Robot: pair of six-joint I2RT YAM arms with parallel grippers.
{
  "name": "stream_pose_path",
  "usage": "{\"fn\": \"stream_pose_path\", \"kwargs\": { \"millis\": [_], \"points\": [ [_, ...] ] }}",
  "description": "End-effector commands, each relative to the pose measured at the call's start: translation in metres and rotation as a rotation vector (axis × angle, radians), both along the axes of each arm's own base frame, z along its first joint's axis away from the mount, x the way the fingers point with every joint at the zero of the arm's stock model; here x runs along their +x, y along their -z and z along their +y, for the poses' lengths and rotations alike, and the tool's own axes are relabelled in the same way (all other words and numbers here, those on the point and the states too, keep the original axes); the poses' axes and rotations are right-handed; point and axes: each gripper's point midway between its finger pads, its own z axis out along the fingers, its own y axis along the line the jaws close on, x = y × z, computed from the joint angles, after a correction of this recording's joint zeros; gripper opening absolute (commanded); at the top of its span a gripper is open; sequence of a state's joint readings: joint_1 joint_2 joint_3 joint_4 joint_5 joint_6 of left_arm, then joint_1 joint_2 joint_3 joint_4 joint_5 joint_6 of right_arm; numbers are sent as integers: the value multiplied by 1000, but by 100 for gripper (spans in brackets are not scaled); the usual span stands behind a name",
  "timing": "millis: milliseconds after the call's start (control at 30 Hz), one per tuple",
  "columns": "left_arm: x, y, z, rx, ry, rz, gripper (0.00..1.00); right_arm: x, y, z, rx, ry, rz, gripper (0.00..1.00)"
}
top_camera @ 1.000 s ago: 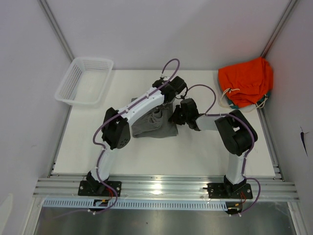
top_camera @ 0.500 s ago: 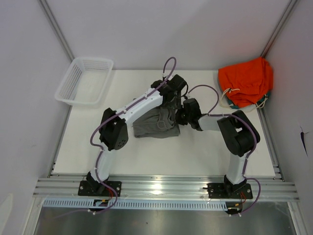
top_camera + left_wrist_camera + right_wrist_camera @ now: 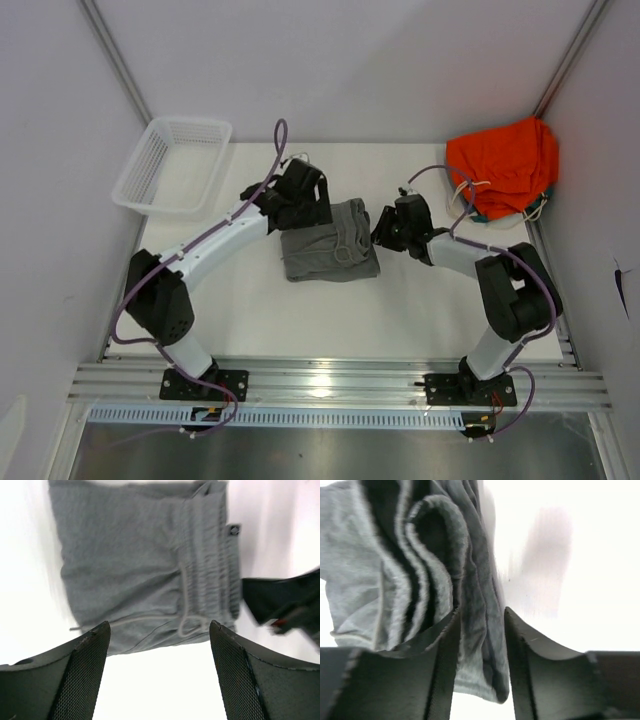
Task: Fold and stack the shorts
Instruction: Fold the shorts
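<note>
The grey shorts lie folded in a rough square at the table's middle, waistband and drawstring toward the right side. My left gripper sits at their back-left edge, open. In the left wrist view its gripper holds nothing, and the shorts lie just ahead of the fingertips. My right gripper is at the shorts' right edge. In the right wrist view its gripper has the jaws parted, with a folded edge of the shorts lying on the table below them.
A white mesh basket stands at the back left. A bright orange garment with a white drawstring is piled at the back right, close behind the right arm. The right gripper's black body shows at the right of the left wrist view.
The left arm has risen higher over the shorts and its gripper has opened. The right gripper has shifted right and its jaws have parted. The shorts now lie flatter.
</note>
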State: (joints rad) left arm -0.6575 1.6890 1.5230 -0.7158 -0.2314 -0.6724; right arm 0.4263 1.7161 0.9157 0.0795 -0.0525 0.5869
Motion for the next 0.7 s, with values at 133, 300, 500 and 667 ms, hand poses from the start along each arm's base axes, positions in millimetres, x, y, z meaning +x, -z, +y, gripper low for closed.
{"fn": "stream_pose_path", "kwargs": {
  "millis": [133, 300, 500, 667],
  "points": [
    [-17, 58, 1, -123, 9, -2, 81, 4, -49, -24, -76, 55, -93, 44],
    [-12, 60, 8, -185, -8, -18, 80, -2, -90, -8, -19, -8, -187, 40],
    [-13, 44, 14, -205, -14, -83, 79, -18, -111, 51, 143, -235, -167, 36],
    [-15, 40, 13, -215, -4, -88, 79, -28, -87, 86, 262, -349, -96, 33]
  ]
}}
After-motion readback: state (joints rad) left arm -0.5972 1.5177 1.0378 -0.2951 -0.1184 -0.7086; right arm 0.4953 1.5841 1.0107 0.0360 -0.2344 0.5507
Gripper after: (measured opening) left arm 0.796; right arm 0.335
